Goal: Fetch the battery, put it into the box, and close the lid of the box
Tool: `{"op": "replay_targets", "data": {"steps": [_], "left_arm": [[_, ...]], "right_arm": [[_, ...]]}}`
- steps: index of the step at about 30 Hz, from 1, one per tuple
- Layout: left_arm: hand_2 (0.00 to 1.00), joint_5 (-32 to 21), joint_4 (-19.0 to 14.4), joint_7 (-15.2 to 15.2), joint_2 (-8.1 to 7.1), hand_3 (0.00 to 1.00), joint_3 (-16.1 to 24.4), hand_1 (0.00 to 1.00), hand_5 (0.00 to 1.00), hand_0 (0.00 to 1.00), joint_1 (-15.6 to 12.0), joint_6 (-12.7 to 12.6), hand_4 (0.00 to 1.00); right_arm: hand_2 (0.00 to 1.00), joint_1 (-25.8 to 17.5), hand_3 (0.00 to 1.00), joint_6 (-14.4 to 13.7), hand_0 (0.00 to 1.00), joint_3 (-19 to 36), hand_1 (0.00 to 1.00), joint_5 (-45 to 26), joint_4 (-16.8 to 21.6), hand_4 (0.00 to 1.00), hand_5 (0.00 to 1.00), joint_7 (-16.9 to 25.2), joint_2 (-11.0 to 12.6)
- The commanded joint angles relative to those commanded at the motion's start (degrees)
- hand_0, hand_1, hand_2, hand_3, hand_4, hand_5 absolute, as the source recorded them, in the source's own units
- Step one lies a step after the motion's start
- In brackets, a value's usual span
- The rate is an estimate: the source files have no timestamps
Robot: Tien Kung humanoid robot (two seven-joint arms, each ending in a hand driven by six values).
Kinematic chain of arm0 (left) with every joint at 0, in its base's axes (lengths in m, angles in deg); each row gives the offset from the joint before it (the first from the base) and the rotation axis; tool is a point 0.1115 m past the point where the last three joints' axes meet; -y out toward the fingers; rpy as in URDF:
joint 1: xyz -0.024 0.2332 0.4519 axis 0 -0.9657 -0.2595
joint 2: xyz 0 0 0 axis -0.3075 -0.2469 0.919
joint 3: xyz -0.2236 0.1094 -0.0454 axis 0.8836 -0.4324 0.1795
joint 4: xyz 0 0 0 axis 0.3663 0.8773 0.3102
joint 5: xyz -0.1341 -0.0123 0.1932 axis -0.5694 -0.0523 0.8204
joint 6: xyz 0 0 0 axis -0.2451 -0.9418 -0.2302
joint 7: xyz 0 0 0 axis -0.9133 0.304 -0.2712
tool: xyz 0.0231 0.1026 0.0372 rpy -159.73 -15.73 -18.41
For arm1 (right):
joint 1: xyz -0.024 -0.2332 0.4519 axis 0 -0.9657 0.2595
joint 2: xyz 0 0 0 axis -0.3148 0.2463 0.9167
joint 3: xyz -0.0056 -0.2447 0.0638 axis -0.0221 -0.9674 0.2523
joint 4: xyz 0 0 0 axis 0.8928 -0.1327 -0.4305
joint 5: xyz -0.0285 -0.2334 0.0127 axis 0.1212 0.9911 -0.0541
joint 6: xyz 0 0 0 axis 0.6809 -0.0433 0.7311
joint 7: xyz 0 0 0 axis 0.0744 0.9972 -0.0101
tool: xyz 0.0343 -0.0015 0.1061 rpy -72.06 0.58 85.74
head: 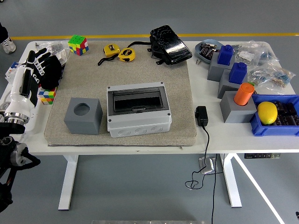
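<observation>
On the mat (140, 74) in the middle of the counter (140, 143) sits the box (138, 108), its dark lid seemingly lying down over the top, though the view does not settle whether it is latched. Nothing of the task looks done: no battery is in a hand, and none can be seen inside the box through the tinted lid. The fetch, the placing and the closing are all, by my reading, still to do.

The left hand (43, 67) hovers at the far left of the counter, above a colour cube (47, 95), its fingers (39, 54) spread and released, holding nothing. The right hand is out of view.

Where the battery lies is hard to say. Dark cells may sit in the blue tray (259, 127) at the near right, beside the lemon (267, 112), or in the round dish (202, 48) at the far right, but both are too small to make out. The grey block (83, 115) left of the box has an empty round hole.
</observation>
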Motion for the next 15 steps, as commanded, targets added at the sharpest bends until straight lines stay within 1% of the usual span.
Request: {"op": "replay_targets", "data": {"steps": [15], "left_arm": [[0.85,-0.11,0.03,0.02,-0.27,0.827,-0.59,0.857,0.998,0.828,-0.26,-0.15,0.998]], "right_arm": [[0.807,-0.31,0.84,-0.04,0.854,-0.39,0.848,-0.12,0.0,0.998,0.998,-0.1,0.21]]}}
